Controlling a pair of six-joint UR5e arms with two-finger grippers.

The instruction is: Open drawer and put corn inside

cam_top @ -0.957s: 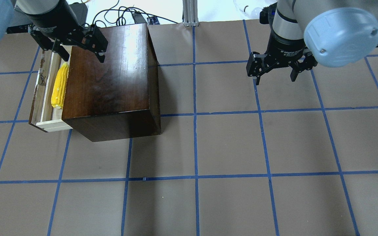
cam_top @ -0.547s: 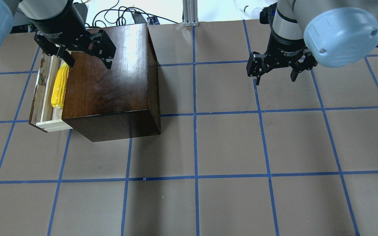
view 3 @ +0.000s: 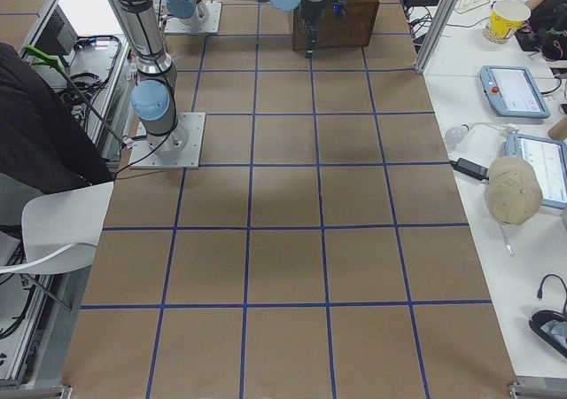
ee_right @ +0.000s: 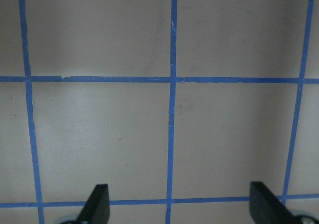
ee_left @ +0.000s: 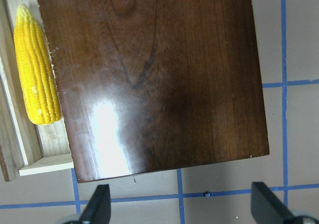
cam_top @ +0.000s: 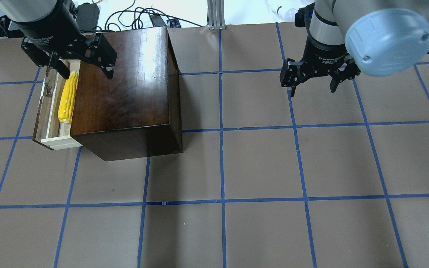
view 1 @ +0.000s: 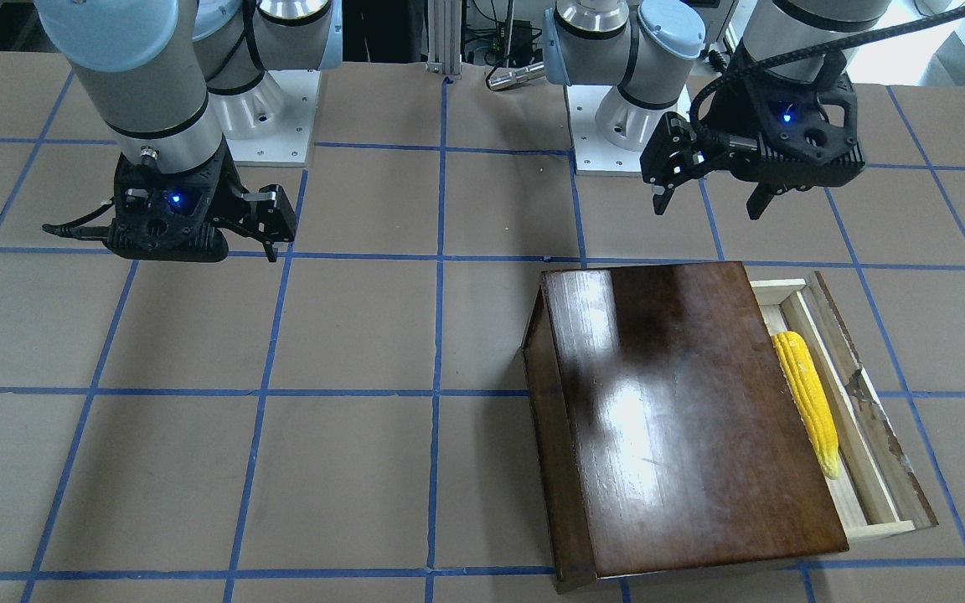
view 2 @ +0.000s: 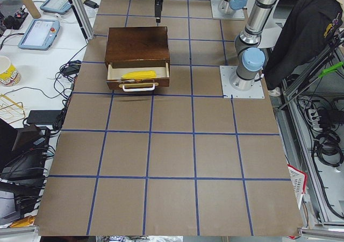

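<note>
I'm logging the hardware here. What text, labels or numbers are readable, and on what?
"2F Adaptive", white print on the right hand's collar; the rest is blurred.
White print on the left hand's collar: too blurred to read.
The box, drawer and corn carry none.

We see a box (cam_top: 125,85) of dark brown wood at the upper left of the overhead view. Its top is smooth and so shiny that the light glares on it. The drawer (view 1: 858,444) is pale bare wood, not shiny, and its dark front board looks worn and chipped. The corn (cam_top: 68,97) is bright yellow and bumpy. The desk (cam_top: 259,167) has a flat, dull brown cover like paper, with blue tape lines (cam_top: 222,201). The left claw (cam_top: 87,72) and the right claw (cam_top: 312,90) look dull, black and hard.
</note>
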